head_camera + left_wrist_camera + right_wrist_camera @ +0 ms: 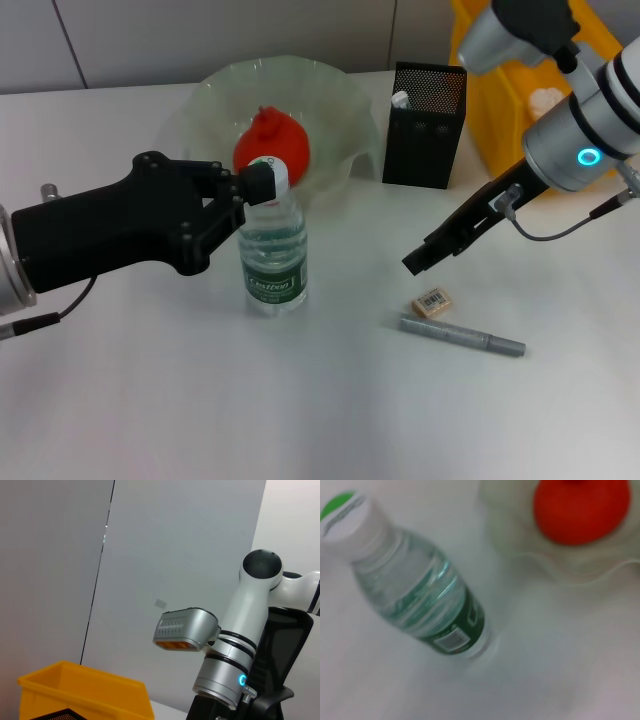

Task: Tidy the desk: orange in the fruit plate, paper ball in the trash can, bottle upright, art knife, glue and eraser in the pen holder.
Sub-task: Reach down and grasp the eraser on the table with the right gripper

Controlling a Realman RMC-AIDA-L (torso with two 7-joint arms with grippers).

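The bottle (pixel 273 252) stands upright on the table (pixel 330 410), left hand (pixel 262 184) closed beside its cap; a bump could topple it. The right hand (pixel 418 260) hovers near the eraser (pixel 432 302), grip unclear. Right wrist: bottle beside the plate (pixel 600 565).

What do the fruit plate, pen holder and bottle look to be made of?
Fruit plate: translucent pale-green, probably glass, ruffled glossy rim. Pen holder: black metal mesh, matte, perforations visible. Bottle: clear thin plastic, ribbed, water showing through, printed green label.
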